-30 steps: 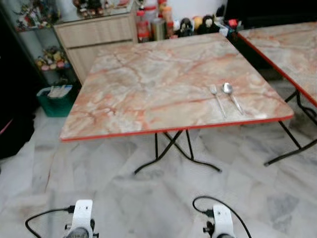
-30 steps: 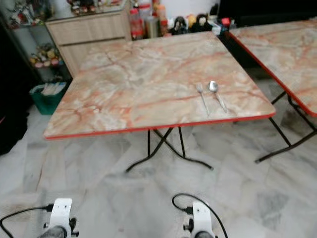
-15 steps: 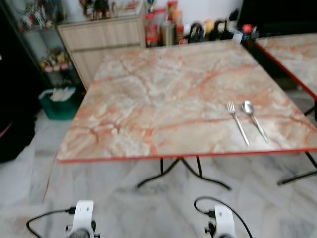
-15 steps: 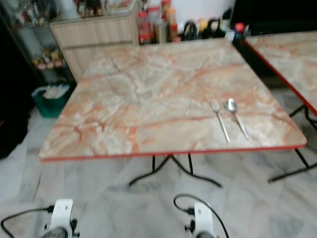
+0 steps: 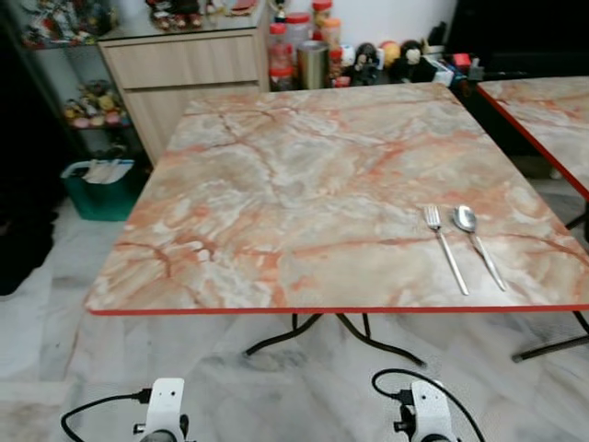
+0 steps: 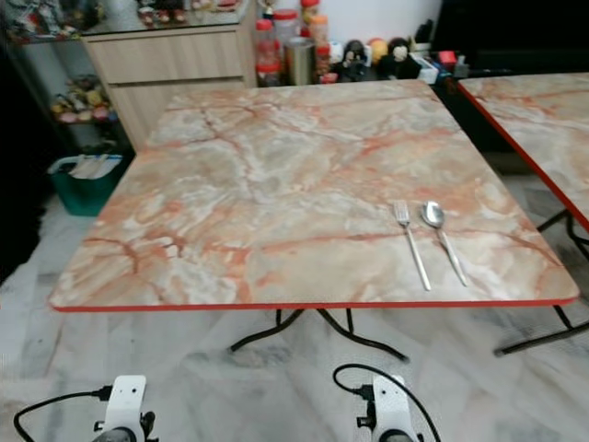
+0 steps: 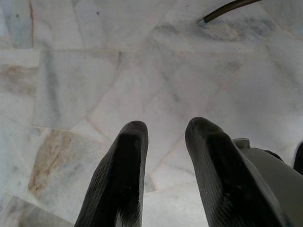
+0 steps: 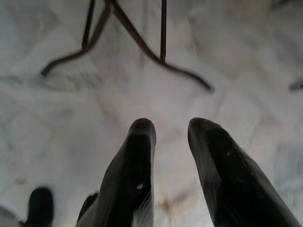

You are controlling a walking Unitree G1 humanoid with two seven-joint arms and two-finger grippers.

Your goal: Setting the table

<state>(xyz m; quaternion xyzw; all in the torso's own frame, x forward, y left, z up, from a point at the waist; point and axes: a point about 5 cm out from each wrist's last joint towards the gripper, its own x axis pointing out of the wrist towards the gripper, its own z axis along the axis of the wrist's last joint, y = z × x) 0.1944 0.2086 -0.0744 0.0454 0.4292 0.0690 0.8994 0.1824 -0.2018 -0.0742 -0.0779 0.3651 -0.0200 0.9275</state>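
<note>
Marble-patterned counter (image 5: pixel 304 184) with a red edge stands ahead, carrying a fork (image 5: pixel 444 247) and a spoon (image 5: pixel 477 243) side by side near its front right corner — fork on the left, spoon just beside it, handles toward the robot. Both arms hang low, pointing at the marble floor (image 7: pixel 94 71). Left gripper (image 7: pixel 163 130) has its fingers parted, holding nothing; right gripper (image 8: pixel 170 127) likewise — fingers apart over the floor, with the counter's black legs (image 8: pixel 142 42) beyond. A green bin (image 5: pixel 101 184) sits beside a wooden cabinet (image 5: pixel 184 69).
</note>
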